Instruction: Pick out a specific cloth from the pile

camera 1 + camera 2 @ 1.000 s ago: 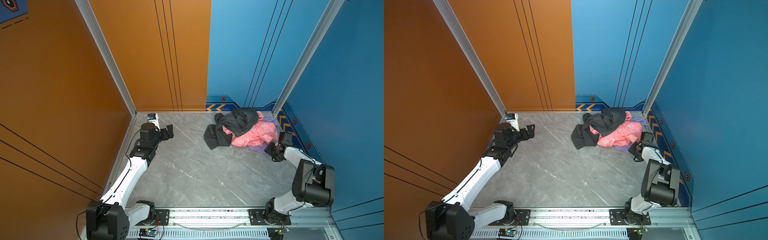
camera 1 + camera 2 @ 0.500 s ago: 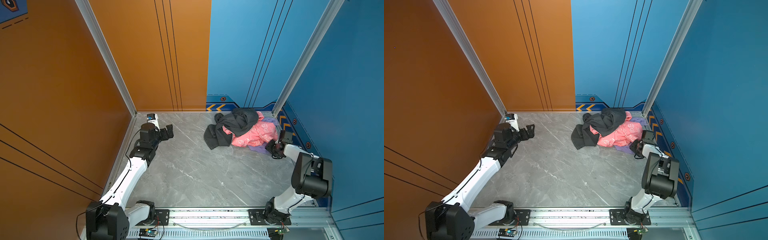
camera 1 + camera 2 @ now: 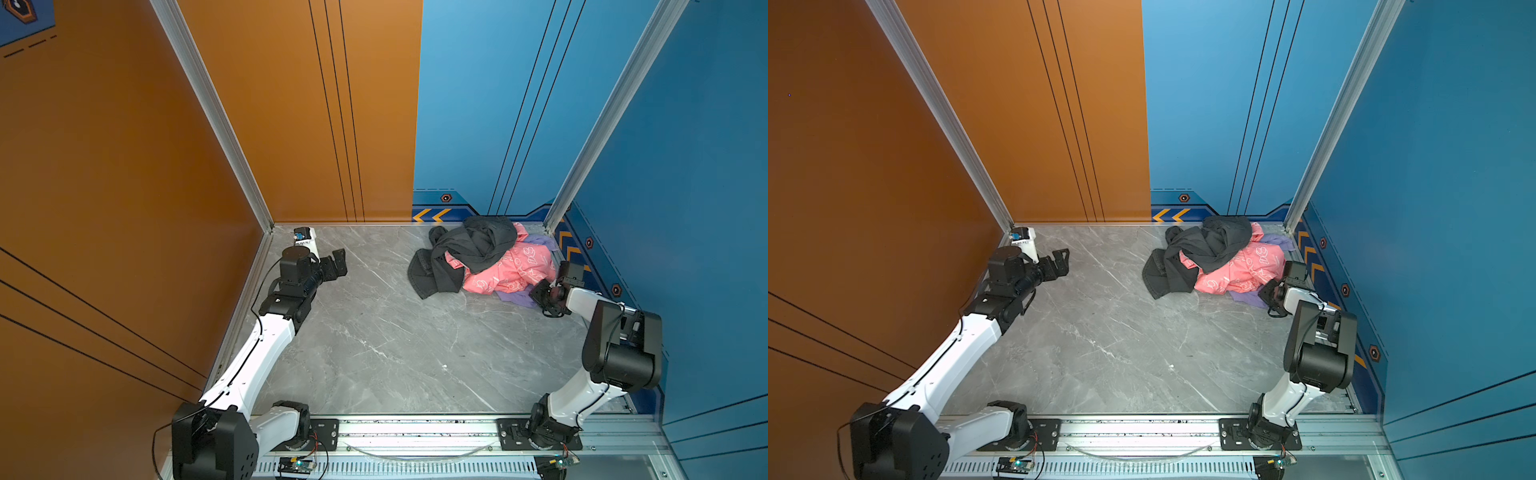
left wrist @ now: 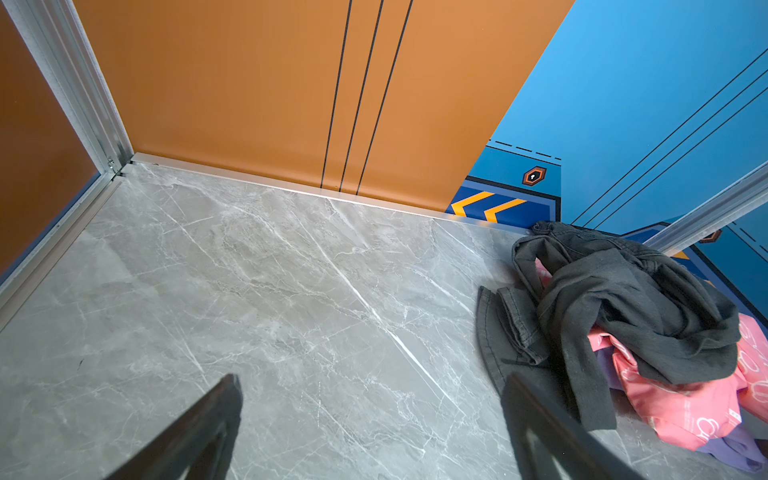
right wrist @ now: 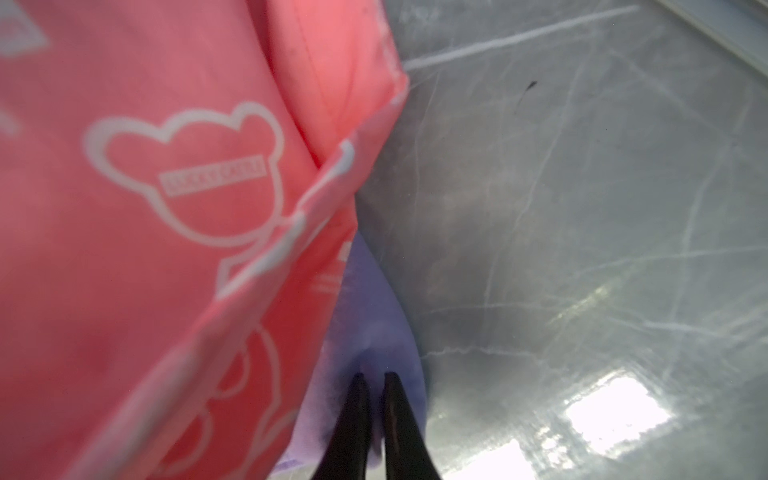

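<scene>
cloth = plain lavender fabric, lowest layer of the pile, flat on the grey marble desk at the far right corner; only edges show: one flap sticks out on the near right side, another bit peeks out behind the pile by the blue wall. No print or tag visible on it. right gripper closed, its black fingers pinched together on a puckered fold of the near flap, low at desk level; in both top views it sits at that flap's edge. pink garment lies directly on top of the cloth, overlapping it; white line print of bear outlines, each bear head has a small white label bar with lettering, too blurred to read. dark grey garment is draped over the pink one, spilling onto the desk on the pile's left side. Blue wall behind the pile has yellow chevron marks and small hexagon icons, no readable text. left gripper wide open, empty, hovering over bare desk near the orange wall, well apart from the pile.
</scene>
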